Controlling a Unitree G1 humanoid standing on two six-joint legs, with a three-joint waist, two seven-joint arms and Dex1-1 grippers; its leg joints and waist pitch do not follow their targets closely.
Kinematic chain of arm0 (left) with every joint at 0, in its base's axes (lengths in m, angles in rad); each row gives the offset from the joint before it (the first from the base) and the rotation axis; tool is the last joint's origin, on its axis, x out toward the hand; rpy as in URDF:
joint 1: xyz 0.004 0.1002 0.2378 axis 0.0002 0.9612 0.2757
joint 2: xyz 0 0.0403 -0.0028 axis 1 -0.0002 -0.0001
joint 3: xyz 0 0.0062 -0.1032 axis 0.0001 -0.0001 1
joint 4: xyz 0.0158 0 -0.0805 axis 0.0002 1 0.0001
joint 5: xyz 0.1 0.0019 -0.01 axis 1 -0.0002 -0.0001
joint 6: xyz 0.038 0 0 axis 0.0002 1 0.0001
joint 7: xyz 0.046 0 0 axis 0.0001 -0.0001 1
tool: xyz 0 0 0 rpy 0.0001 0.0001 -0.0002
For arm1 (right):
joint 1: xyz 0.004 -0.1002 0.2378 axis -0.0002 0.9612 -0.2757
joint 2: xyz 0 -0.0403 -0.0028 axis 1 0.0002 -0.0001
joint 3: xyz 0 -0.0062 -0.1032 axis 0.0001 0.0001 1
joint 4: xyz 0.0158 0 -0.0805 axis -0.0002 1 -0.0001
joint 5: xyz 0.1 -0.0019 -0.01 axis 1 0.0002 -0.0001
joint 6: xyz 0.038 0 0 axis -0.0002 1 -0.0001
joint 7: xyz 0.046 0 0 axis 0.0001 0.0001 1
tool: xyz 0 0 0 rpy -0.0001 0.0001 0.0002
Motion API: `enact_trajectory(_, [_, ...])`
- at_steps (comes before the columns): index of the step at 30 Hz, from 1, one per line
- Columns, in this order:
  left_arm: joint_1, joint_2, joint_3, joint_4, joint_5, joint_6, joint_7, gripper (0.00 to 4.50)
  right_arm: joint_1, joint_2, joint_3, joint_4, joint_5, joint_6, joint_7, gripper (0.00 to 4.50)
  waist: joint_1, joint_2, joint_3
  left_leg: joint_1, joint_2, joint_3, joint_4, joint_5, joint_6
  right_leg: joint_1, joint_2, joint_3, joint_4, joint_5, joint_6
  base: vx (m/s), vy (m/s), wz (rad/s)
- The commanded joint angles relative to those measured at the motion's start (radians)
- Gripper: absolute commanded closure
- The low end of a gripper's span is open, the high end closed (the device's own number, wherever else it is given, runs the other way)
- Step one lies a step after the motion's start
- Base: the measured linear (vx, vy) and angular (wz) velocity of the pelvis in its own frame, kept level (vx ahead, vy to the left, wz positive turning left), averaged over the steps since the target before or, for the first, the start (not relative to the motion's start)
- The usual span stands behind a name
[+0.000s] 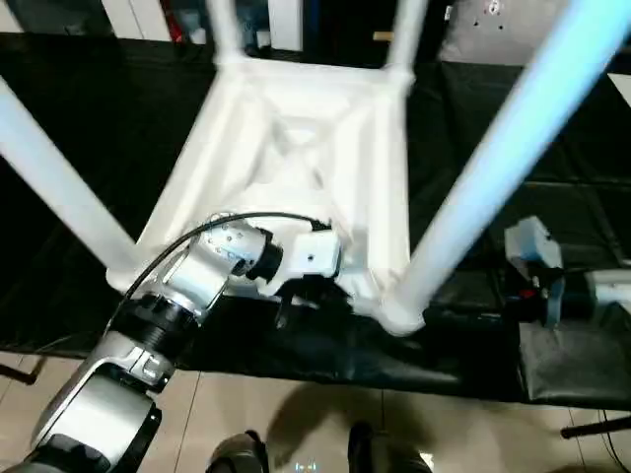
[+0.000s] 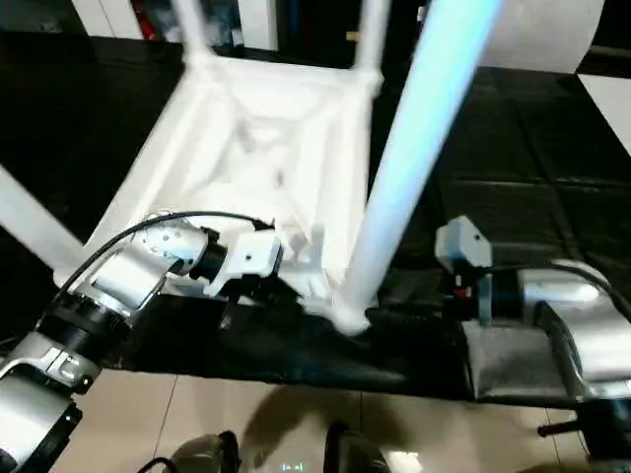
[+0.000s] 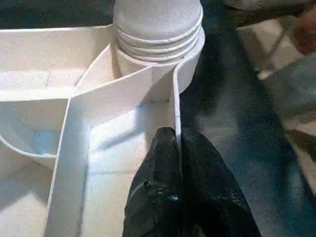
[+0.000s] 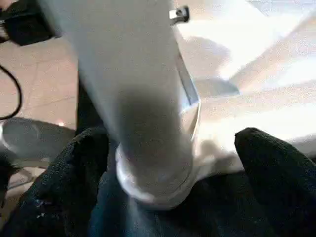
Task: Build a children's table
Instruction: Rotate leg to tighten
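**Upturned table, left fingers pinching its rim**

You see the children's table (image 1: 296, 148) lying upside down on the black table cover (image 1: 513, 197), ribbed underside up, its near edge along the cover's near edge. All four legs stand in their corner sockets, each cut off by the frame's top or left edge; the near right leg (image 1: 493, 168) is blurred. Your left gripper (image 3: 177, 148) is clenched on the thin rim wall beside a socket, one finger on either side. Your right gripper (image 4: 173, 173) is spread wide, its fingers (image 4: 271, 163) flanking the base of the near right leg without touching it
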Motion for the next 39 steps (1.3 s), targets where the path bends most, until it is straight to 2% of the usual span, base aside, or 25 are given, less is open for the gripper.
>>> enact_trajectory(1, [-0.01, -0.012, -0.065, 0.0, 0.01, -0.019, -0.065, 4.5, -0.007, -0.007, 0.02, 0.008, 0.008, -0.007, 0.035, 0.44, -0.004, -0.014, -0.076, 0.004, 0.055, -0.001, -0.043, -0.009, 0.217, 0.073, -0.076, 0.043, -0.032, -0.129, -0.303, 0.0, 0.0, 0.0])
enact_trajectory(2, [-0.02, -0.012, -0.07, 0.008, 0.008, -0.03, -0.079, 4.5, -0.02, -0.011, 0.047, 0.021, 0.021, 0.007, 0.078, 0.44, -0.001, -0.015, -0.075, 0.004, 0.054, -0.001, -0.043, -0.019, 0.214, 0.073, -0.075, 0.043, -0.035, -0.147, -0.3, 0.0, 0.0, 0.0])
enact_trajectory(3, [-0.02, -0.012, -0.07, 0.008, 0.008, -0.03, -0.079, 4.5, -0.02, -0.011, 0.047, 0.021, 0.021, 0.007, 0.078, 0.66, -0.001, -0.015, -0.074, 0.003, 0.053, -0.001, -0.044, -0.026, 0.21, 0.073, -0.076, 0.043, -0.037, -0.161, -0.297, 0.0, 0.0, 0.0])
enact_trajectory(7, [-0.034, -0.013, -0.068, 0.032, 0.005, -0.054, -0.097, 4.5, -0.037, -0.012, 0.079, 0.049, 0.032, 0.012, 0.131, 0.86, 0.006, -0.017, -0.072, 0.002, 0.051, -0.001, -0.046, -0.059, 0.176, 0.073, -0.076, 0.045, -0.043, -0.232, -0.268, 0.0, 0.0, 0.0])
enact_trajectory(11, [-0.04, -0.015, -0.067, 0.041, 0.004, -0.062, -0.105, 4.5, -0.05, -0.004, 0.091, 0.07, 0.024, -0.006, 0.144, 1.33, 0.006, -0.018, -0.073, 0.002, 0.05, -0.002, -0.045, -0.064, 0.167, 0.071, -0.075, 0.045, -0.045, -0.241, -0.261, 0.0, 0.0, 0.0])
enact_trajectory(13, [-0.041, -0.016, -0.067, 0.044, 0.003, -0.064, -0.105, 4.5, -0.055, -0.001, 0.094, 0.078, 0.021, -0.01, 0.149, 1.39, 0.006, -0.019, -0.073, 0.0, 0.049, -0.002, -0.045, -0.057, 0.167, 0.073, -0.074, 0.044, -0.043, -0.233, -0.259, 0.0, 0.0, 0.0])
enact_trajectory(14, [-0.043, -0.016, -0.067, 0.046, 0.002, -0.064, -0.106, 4.5, -0.059, 0.001, 0.098, 0.082, 0.022, -0.009, 0.155, 1.6, 0.005, -0.02, -0.073, -0.001, 0.048, -0.002, -0.045, -0.055, 0.168, 0.073, -0.073, 0.044, -0.043, -0.229, -0.258, 0.0, 0.0, 0.0])
enact_trajectory(18, [-0.043, -0.013, -0.068, 0.052, -0.001, -0.071, -0.107, 4.5, -0.062, 0.001, 0.112, 0.081, 0.027, -0.005, 0.169, 1.9, 0.007, -0.017, -0.071, 0.0, 0.049, -0.001, -0.045, -0.055, 0.171, 0.07, -0.073, 0.044, -0.044, -0.233, -0.258, 0.0, 0.0, 0.0])
enact_trajectory(21, [-0.043, -0.011, -0.066, 0.056, 0.0, -0.074, -0.108, 4.5, -0.061, 0.003, 0.114, 0.077, 0.034, 0.003, 0.171, 2.21, 0.007, -0.018, -0.073, -0.001, 0.049, -0.002, -0.045, -0.049, 0.171, 0.072, -0.073, 0.044, -0.041, -0.219, -0.261, 0.0, 0.0, 0.0])
enact_trajectory(27, [-0.036, -0.005, -0.056, 0.062, -0.001, -0.06, -0.098, 4.5, -0.041, 0.001, 0.115, 0.052, 0.063, 0.036, 0.175, 2.4, 0.007, -0.017, -0.071, -0.001, 0.049, -0.002, -0.047, -0.066, 0.16, 0.072, -0.073, 0.044, -0.045, -0.247, -0.253, 0.0, 0.0, 0.0])
enact_trajectory(30, [-0.024, -0.018, -0.03, 0.052, -0.011, 0.018, -0.05, 4.5, 0.007, 0.022, 0.087, -0.011, 0.116, 0.103, 0.125, 2.45, 0.012, -0.013, -0.071, 0.001, 0.05, -0.002, -0.047, -0.065, 0.156, 0.071, -0.073, 0.046, -0.046, -0.242, -0.254, 0.0, 0.0, 0.0])
enact_trajectory(32, [-0.019, -0.028, -0.017, 0.044, -0.015, 0.06, -0.018, 4.5, 0.029, 0.043, 0.07, -0.043, 0.134, 0.138, 0.073, 2.45, 0.013, -0.014, -0.072, 0.0, 0.051, -0.004, -0.048, -0.057, 0.154, 0.072, -0.073, 0.046, -0.044, -0.231, -0.256, 0.0, 0.0, 0.0])
enact_trajectory(33, [-0.009, -0.06, 0.015, 0.025, -0.021, 0.156, 0.071, 4.5, 0.066, 0.107, 0.042, -0.092, 0.121, 0.181, -0.092, 2.45, 0.011, -0.013, -0.068, -0.003, 0.049, -0.003, -0.05, -0.069, 0.144, 0.071, -0.073, 0.045, -0.049, -0.253, -0.251, 0.0, 0.0, 0.0])
enact_trajectory(34, [-0.008, -0.066, 0.02, 0.023, -0.021, 0.168, 0.087, 4.5, 0.069, 0.119, 0.039, -0.096, 0.111, 0.18, -0.119, 2.45, 0.006, -0.013, -0.061, -0.004, 0.045, -0.005, -0.055, -0.115, 0.12, 0.068, -0.073, 0.041, -0.063, -0.357, -0.223, 0.0, 0.0, 0.0])
enact_trajectory(35, [-0.007, -0.088, 0.032, 0.022, -0.021, 0.198, 0.132, 4.5, 0.071, 0.156, 0.033, -0.099, 0.076, 0.201, -0.211, 2.45, 0.003, -0.013, -0.059, 0.001, 0.042, -0.006, -0.058, -0.144, 0.104, 0.066, -0.075, 0.04, -0.071, -0.429, -0.203, 0.0, 0.0, 0.0])
enact_trajectory(36, [-0.007, -0.099, 0.037, 0.023, -0.021, 0.212, 0.152, 4.5, 0.07, 0.174, 0.031, -0.1, 0.059, 0.219, -0.257, 2.45, -0.004, -0.018, -0.056, -0.002, 0.035, -0.011, -0.061, -0.169, 0.076, 0.07, -0.075, 0.037, -0.079, -0.534, -0.163, 0.0, 0.0, 0.0])
enact_trajectory(37, [-0.007, -0.099, 0.037, 0.023, -0.021, 0.212, 0.152, 4.5, 0.07, 0.174, 0.031, -0.1, 0.059, 0.219, -0.257, 2.45, -0.007, -0.018, -0.055, -0.001, 0.033, -0.013, -0.063, -0.171, 0.066, 0.07, -0.076, 0.037, -0.084, -0.576, -0.142, 0.0, 0.0, 0.0])
enact_trajectory(38, [-0.007, -0.116, 0.043, 0.027, -0.018, 0.225, 0.183, 4.5, 0.07, 0.203, 0.024, -0.102, 0.046, 0.227, -0.31, 2.46, -0.023, -0.02, -0.053, -0.004, 0.029, -0.016, -0.066, -0.184, 0.059, 0.069, -0.076, 0.037, -0.094, -0.648, -0.099, 0.0, 0.0, 0.0])
enact_trajectory(39, [-0.009, -0.139, 0.051, 0.033, -0.019, 0.245, 0.219, 4.5, 0.071, 0.235, 0.017, -0.107, 0.034, 0.236, -0.367, 2.46, -0.027, -0.018, -0.053, -0.005, 0.03, -0.017, -0.067, -0.185, 0.058, 0.068, -0.076, 0.035, -0.095, -0.655, -0.093, 0.0, 0.0, 0.0])
